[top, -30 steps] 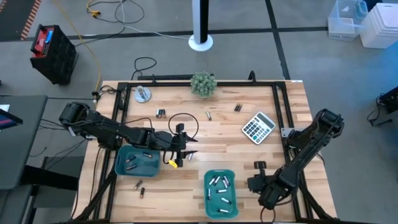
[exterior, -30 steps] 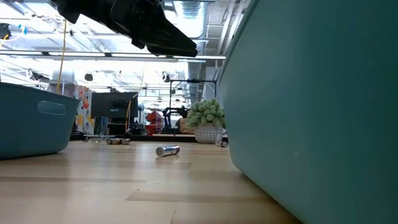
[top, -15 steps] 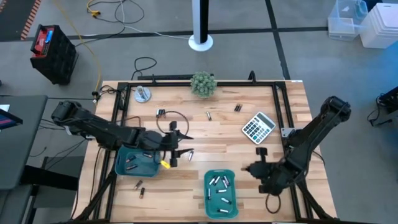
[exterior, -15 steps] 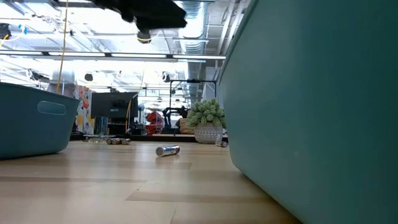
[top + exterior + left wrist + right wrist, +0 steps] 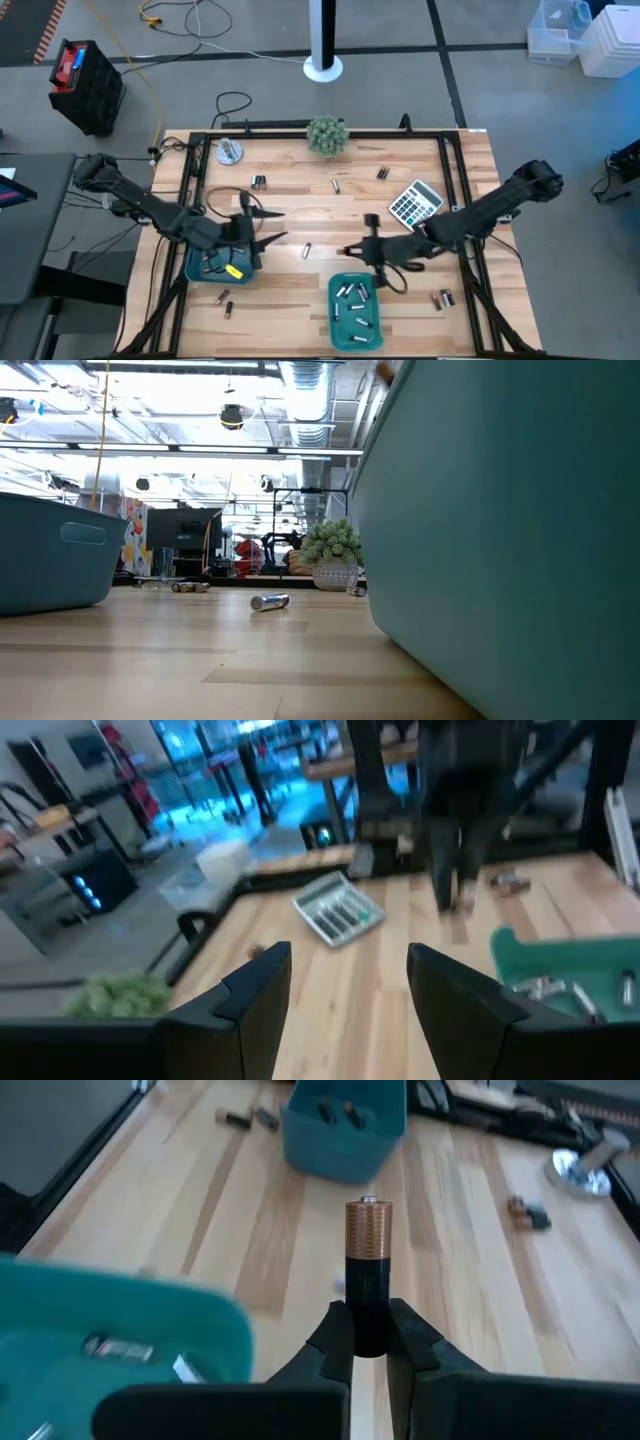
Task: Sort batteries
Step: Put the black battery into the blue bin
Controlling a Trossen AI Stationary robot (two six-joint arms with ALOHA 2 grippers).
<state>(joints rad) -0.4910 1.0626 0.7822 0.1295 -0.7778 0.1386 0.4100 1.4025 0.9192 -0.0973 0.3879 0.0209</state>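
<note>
Right claw carries a dark battery over the counter while the left claw gapes empty above its tray.

At the left, the left claw [image 5: 262, 227] hangs over the inner edge of the left teal tray [image 5: 200, 268], its fingers [image 5: 262, 988] spread wide with nothing between them; dark batteries [image 5: 212, 264] lie in that tray and two more [image 5: 225, 302] rest on the counter [image 5: 370, 200] just in front of it. A lone silvery battery [image 5: 307, 250] lies on bare wood between the two claws. The right claw [image 5: 352, 251] sits just behind the middle teal tray [image 5: 334, 330], which holds silvery batteries [image 5: 355, 297]. Its fingers [image 5: 335, 1342] pinch a dark copper-topped battery [image 5: 368, 1275] by its lower end. The grey calculator [image 5: 414, 202] lies behind the right arm.
</note>
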